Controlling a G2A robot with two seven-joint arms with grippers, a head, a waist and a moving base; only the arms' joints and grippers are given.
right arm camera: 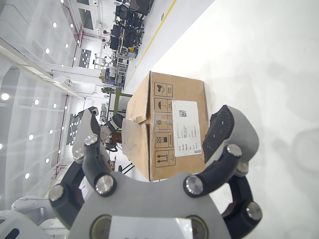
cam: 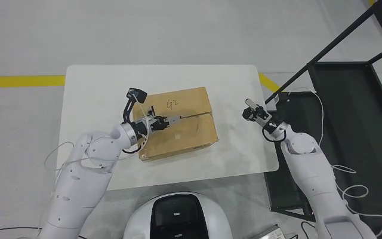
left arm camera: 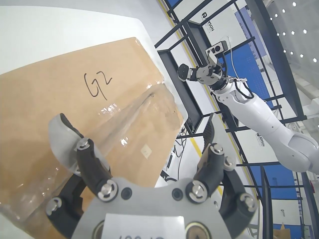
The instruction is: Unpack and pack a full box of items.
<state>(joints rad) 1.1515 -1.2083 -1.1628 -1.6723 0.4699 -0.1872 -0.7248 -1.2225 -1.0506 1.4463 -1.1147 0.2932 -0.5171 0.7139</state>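
Note:
A closed cardboard box [cam: 185, 134] marked "G2" lies in the middle of the white table [cam: 101, 89]; clear tape [left arm camera: 129, 115] runs along its top seam. My left gripper [cam: 169, 121] is low over the box top by the seam, open, with nothing between its fingers [left arm camera: 63, 135]. In the left wrist view the box [left arm camera: 49, 95] spreads under the left gripper [left arm camera: 137, 138]. My right gripper [cam: 249, 111] hovers open near the table's right edge, apart from the box. The right wrist view faces the labelled end of the box [right arm camera: 174, 125] past the right gripper [right arm camera: 152, 128].
A black metal rack [cam: 340, 113] stands close to the table's right side, behind the right arm. A yellow floor line [cam: 30, 80] runs at the left. Bare table lies all round the box, widest at the left and right.

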